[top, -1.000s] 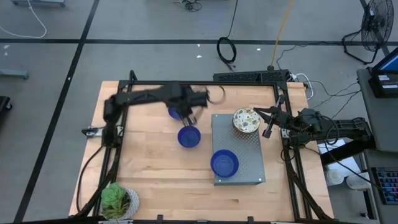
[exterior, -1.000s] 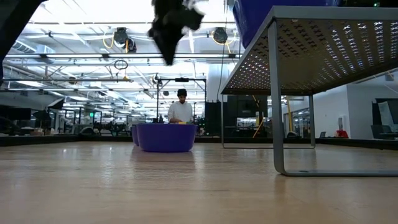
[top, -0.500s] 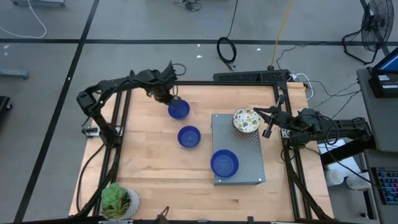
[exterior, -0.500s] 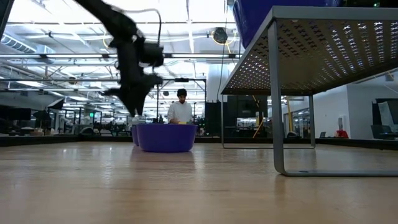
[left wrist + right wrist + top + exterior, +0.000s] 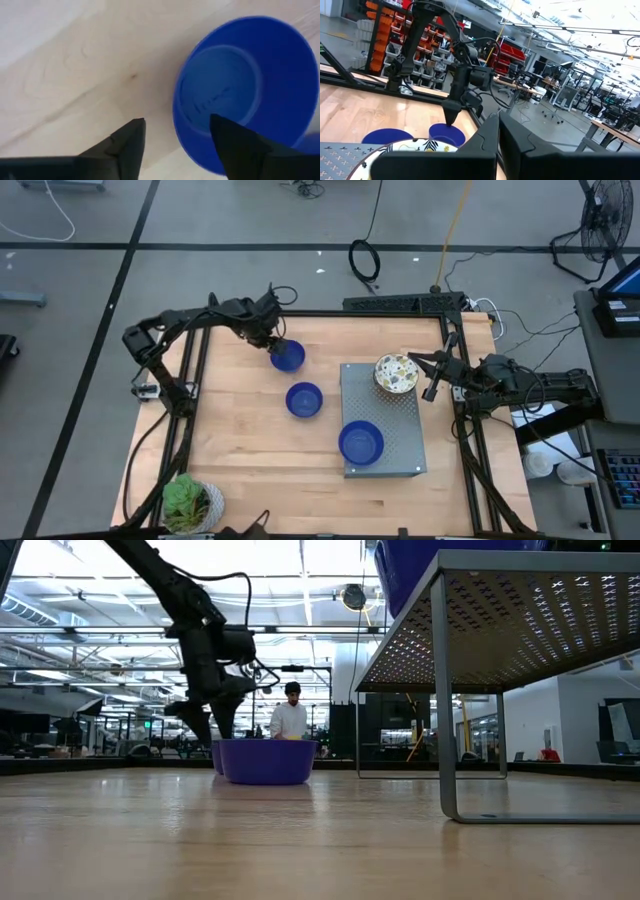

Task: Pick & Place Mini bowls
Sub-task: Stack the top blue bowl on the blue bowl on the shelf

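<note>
Two blue mini bowls rest on the wooden table, one at the far left (image 5: 288, 357) and one at mid-table (image 5: 304, 399). A third blue bowl (image 5: 360, 442) and a floral cream bowl (image 5: 396, 374) sit on the grey perforated stand (image 5: 385, 420). My left gripper (image 5: 275, 343) points steeply down at the far-left bowl (image 5: 245, 90) and is open. One finger is over the bowl's inside and the other is outside its rim. My right gripper (image 5: 418, 360) waits shut at the table's right edge, beside the floral bowl (image 5: 420, 147). My left gripper stands with its open fingers astride the far-left blue bowl's rim (image 5: 176, 117), coming from above and slanting. One finger (image 5: 235, 145) is over the inside, the other (image 5: 131, 142) over the table outside. I cannot tell whether either one touches the bowl, which rests on the table.
A white pot with a green plant (image 5: 190, 505) stands at the near left corner. The stand's legs (image 5: 447, 740) rise from the table on the right. Bare wood lies between the bowls and the near edge. A person (image 5: 291, 715) is in the room beyond.
My left gripper has swung from above the middle of the table toward the far left and come down to the far-left blue bowl, rolling as it went. Its fingers have opened. All bowls have stayed where they were.
</note>
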